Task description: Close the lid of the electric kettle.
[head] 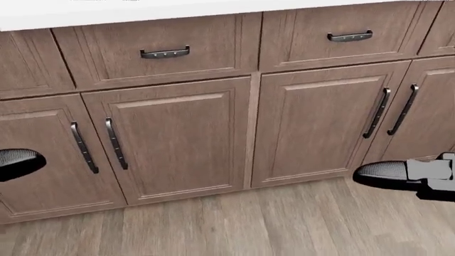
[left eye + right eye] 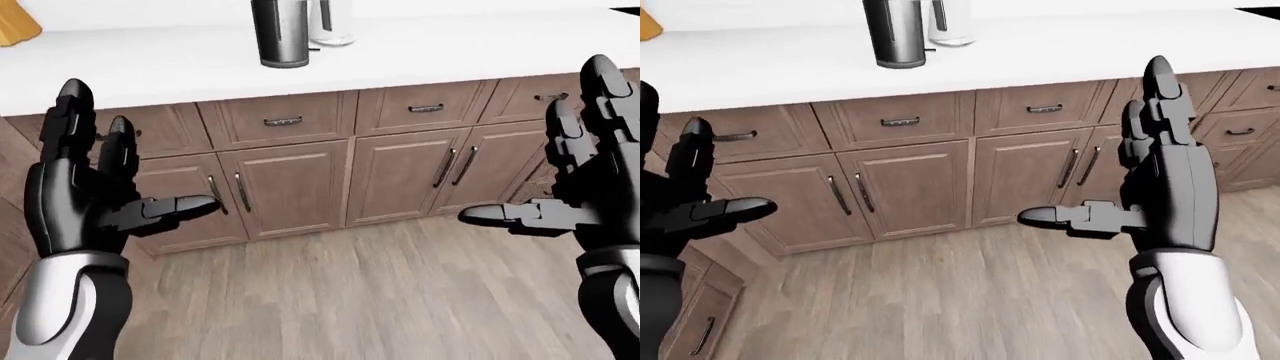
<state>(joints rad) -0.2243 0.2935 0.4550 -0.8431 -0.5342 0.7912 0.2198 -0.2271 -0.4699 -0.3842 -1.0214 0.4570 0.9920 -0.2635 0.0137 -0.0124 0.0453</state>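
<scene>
A dark grey metal cylinder [image 2: 280, 34], likely the electric kettle, stands on the white counter [image 2: 420, 52] at the top of the left-eye view. Its top is cut off by the picture's edge, so the lid does not show. A white and silver vessel [image 2: 331, 22] stands just right of it. My left hand [image 2: 140, 150] is open, fingers up and thumb pointing right, in front of the counter at the left. My right hand [image 2: 530, 150] is open the same way at the right, thumb pointing left. Both hands are empty and far from the kettle.
Brown cabinet doors [image 1: 177, 138] and drawers [image 1: 164, 53] with dark handles run under the counter. Wood-plank floor [image 2: 350, 300] lies below them. A wooden object [image 2: 15, 26] sits on the counter at the top left.
</scene>
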